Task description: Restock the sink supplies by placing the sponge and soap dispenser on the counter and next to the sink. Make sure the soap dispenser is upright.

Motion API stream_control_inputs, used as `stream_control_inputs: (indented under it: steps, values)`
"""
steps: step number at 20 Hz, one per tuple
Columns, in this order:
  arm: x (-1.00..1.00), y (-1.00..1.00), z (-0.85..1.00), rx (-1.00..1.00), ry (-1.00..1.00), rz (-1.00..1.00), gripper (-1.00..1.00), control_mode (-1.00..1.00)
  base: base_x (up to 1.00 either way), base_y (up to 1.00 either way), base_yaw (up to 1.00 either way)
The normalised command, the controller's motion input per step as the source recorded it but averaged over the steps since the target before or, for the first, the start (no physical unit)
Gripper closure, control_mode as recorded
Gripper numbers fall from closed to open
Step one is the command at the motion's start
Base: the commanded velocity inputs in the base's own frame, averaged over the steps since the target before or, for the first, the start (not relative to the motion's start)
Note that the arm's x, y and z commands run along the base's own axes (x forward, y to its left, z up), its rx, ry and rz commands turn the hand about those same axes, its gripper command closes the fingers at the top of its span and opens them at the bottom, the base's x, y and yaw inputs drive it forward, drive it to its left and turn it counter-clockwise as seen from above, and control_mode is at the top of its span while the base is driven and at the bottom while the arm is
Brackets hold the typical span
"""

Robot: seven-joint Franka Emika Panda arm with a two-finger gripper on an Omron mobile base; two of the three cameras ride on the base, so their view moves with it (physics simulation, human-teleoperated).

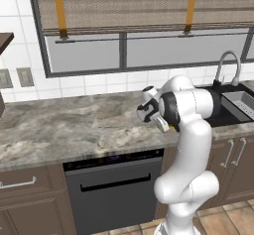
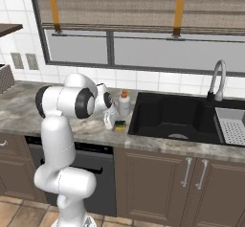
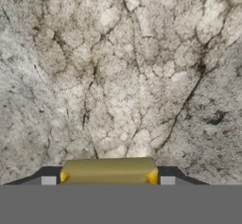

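Observation:
The sponge [image 3: 108,171] shows its yellow side between my two fingertips [image 3: 48,180] in the hand view, its ends touching both. From the right base view the sponge [image 2: 119,124] lies low at the counter [image 2: 28,111], just left of the sink [image 2: 167,116], with my gripper [image 2: 111,119] shut on it from above. The soap dispenser [image 2: 124,103], a white bottle with an orange nozzle, stands upright right behind the sponge, close to the sink's left rim. In the left base view my gripper [image 1: 159,123] hangs over the counter [image 1: 74,125] and a yellow sliver of sponge [image 1: 171,128] peeks out beside the arm.
A tall arched silver faucet [image 2: 217,80] rises behind the sink and a grey rack [image 2: 232,125] sits in its right part. A dishwasher front [image 1: 114,189] is under the counter. A tiled wall and window run along the back.

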Motion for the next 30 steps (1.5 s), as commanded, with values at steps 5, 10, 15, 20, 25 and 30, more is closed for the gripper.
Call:
stream_control_inputs:
  steps: [5,10,15,20,25,30]
  values:
    - [0.00,0.02,0.00,0.01,-0.07,0.06,-1.00,-1.00,0.00,0.00,0.00]
    - [-0.04,0.04,0.26,0.00,-0.08,0.03,-1.00,-1.00,0.00,0.00,0.00]
    - [-0.37,0.00,0.64,0.00,-0.15,0.00,-1.00,-1.00,0.00,0.00,0.00]
    - [-0.60,0.00,0.57,0.00,-0.12,0.00,-1.00,-1.00,0.00,0.00,0.00]
    - [-0.62,0.00,0.48,0.00,-0.09,0.00,-1.00,-1.00,0.00,0.00,0.00]
    - [-0.36,0.00,0.45,0.00,-0.06,0.00,-1.00,-1.00,0.00,0.00,0.00]
